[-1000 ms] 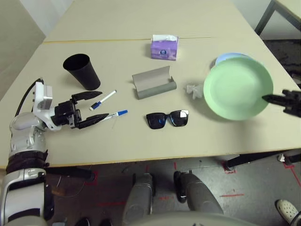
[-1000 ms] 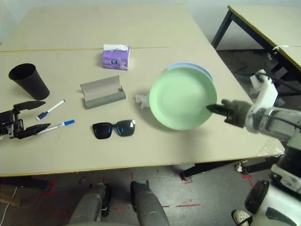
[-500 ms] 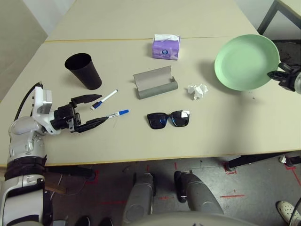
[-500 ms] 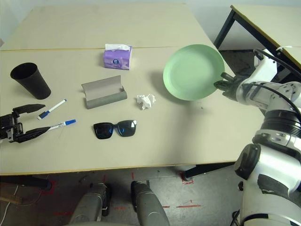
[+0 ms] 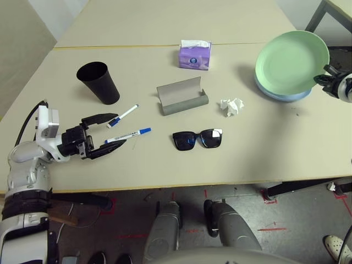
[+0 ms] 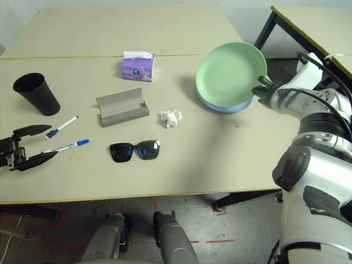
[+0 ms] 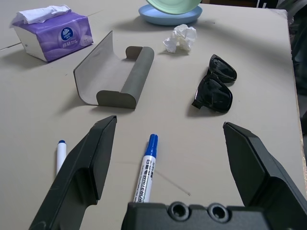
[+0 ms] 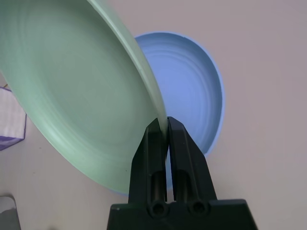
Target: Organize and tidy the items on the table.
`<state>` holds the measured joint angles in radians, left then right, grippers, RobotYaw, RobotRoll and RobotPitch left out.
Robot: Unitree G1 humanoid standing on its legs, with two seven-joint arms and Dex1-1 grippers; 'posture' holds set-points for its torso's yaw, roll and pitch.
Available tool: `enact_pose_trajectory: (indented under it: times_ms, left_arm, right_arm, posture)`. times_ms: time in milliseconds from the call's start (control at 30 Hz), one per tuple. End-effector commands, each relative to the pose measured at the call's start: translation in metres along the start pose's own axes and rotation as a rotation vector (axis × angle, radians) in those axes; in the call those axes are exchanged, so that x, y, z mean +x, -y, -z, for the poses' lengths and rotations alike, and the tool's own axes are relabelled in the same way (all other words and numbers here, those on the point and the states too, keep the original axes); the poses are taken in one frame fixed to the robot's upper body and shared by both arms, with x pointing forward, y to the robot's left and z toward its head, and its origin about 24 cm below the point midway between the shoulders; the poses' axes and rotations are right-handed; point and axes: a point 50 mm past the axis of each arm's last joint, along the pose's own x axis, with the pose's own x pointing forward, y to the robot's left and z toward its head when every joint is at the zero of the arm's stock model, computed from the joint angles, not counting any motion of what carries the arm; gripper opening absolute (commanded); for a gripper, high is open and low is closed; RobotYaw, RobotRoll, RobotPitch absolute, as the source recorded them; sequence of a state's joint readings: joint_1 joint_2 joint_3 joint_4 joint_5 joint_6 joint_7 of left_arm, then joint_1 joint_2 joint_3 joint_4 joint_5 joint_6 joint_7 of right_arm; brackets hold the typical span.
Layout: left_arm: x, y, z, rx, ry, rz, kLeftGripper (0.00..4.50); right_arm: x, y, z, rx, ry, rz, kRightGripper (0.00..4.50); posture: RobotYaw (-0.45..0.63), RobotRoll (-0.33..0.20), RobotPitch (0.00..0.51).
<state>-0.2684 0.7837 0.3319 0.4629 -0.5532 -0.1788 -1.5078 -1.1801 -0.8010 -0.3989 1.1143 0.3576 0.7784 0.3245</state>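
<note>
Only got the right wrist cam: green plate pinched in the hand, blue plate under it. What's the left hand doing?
Observer: The left hand is open and low over the table. A blue-capped marker lies between its fingers, not gripped.
Operator: Anything close to the plates?
Observer: A crumpled tissue is the nearest thing. It lies clear of the blue plate, on the robot's left of it.
Operator: Sunglasses in the case?
Observer: No. The sunglasses lie on the table, on the robot's side of the open grey case.
</note>
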Motion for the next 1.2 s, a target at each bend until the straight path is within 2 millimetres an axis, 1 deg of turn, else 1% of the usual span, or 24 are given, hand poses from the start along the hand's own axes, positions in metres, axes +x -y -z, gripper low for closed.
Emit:
enact_pose_trajectory:
  times_ms: [33,167,433,567,733,767,867,967,1033,1100,1200]
  left_arm:
    - [0.001,0.001,-0.001,0.008,-0.003,0.006,4.5]
    - [0.0,0.002,-0.001,0.006,-0.006,0.007,4.5]
    - [-0.001,0.01,0.002,-0.016,-0.018,0.021,4.5]
    - [-0.001,0.01,0.003,-0.023,-0.018,0.021,4.5]
    - [0.004,0.01,0.005,-0.03,-0.012,0.026,4.5]
    - [0.005,0.011,0.006,-0.031,-0.01,0.027,4.5]
    - [0.006,0.011,0.007,-0.033,-0.007,0.023,4.5]
    - [0.007,0.01,0.008,-0.033,-0.005,0.021,4.5]
    - [0.007,0.01,0.008,-0.033,-0.003,0.019,4.5]
    - [0.007,0.009,0.009,-0.034,-0.001,0.019,4.5]
    - [0.008,0.008,0.01,-0.035,0.0,0.021,4.5]
  right_arm:
    - [0.0,0.012,0.008,-0.041,-0.042,0.045,0.02]
    - [-0.001,0.016,0.012,-0.053,-0.062,0.058,0.02]
    - [-0.004,0.018,0.01,-0.076,-0.079,0.073,0.02]
    - [-0.004,0.016,0.007,-0.096,-0.084,0.066,1.11]
    - [-0.004,0.01,0.003,-0.102,-0.064,0.046,3.0]
    - [-0.004,0.009,0.001,-0.101,-0.057,0.041,3.31]
    - [-0.006,0.004,-0.005,-0.092,-0.043,0.017,4.46]
    - [-0.013,0.001,-0.011,-0.111,-0.065,-0.006,4.46]
    - [-0.018,0.0,-0.011,-0.154,-0.107,-0.033,4.46]
    - [-0.026,-0.001,-0.003,-0.228,-0.171,-0.071,4.46]
    - [-0.049,-0.012,0.024,-0.39,-0.206,-0.199,4.46]
  posture:
    - [0.02,0.0,0.199]
    - [0.02,0.0,0.205]
    - [0.02,0.0,0.224]
    - [0.01,0.0,0.228]
    - [0.0,0.0,0.225]
    - [0.0,0.0,0.223]
    - [0.0,0.0,0.219]
    - [0.0,0.0,0.216]
    - [-0.01,0.0,0.215]
    - [-0.01,0.0,0.219]
    - [-0.02,0.0,0.221]
